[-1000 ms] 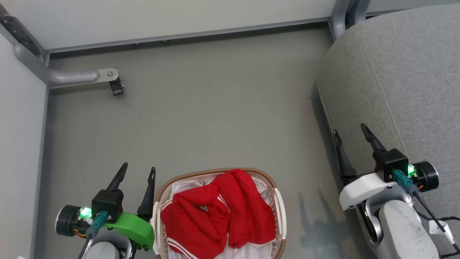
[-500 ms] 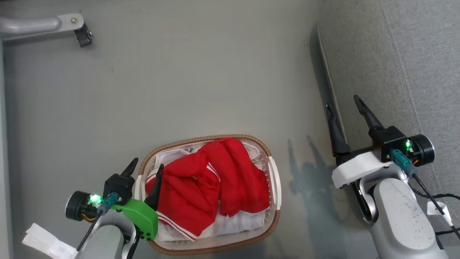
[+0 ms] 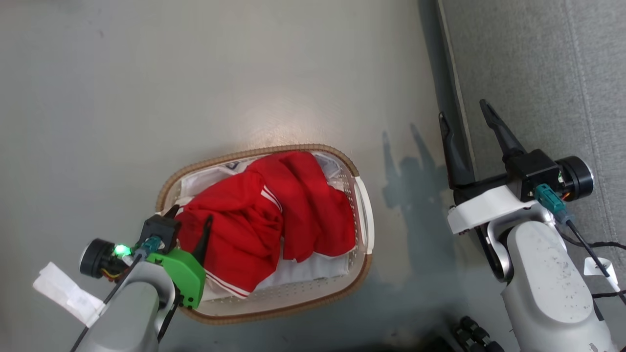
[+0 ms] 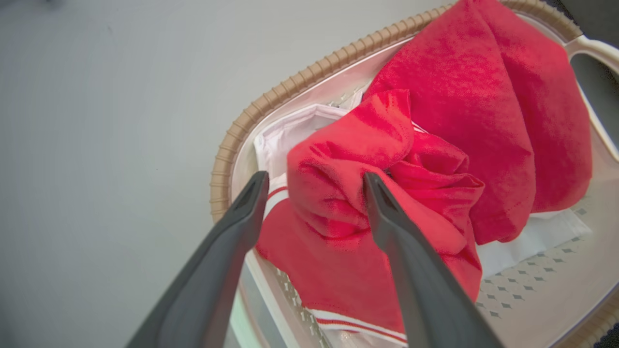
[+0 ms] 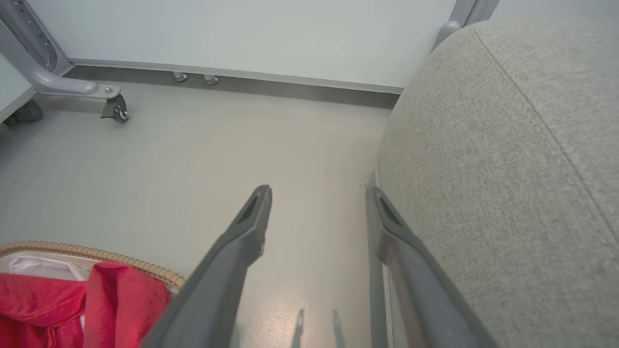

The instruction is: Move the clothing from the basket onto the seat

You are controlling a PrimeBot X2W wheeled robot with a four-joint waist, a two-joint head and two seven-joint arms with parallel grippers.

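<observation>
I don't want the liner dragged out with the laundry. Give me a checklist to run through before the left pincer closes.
1. Left pincer open: ok, fingers well apart.
2. Clothing between its fingers: ok, a red fold bunches there.
3. White liner out of the grasp: cannot tell; it lies bare close beside that fold.
4. Fingers inside the basket rim: cannot tell; one finger crosses the rim in the left wrist view.
5. Right pincer out of the way: ok, open, by the seat edge, apart from the basket.
</observation>
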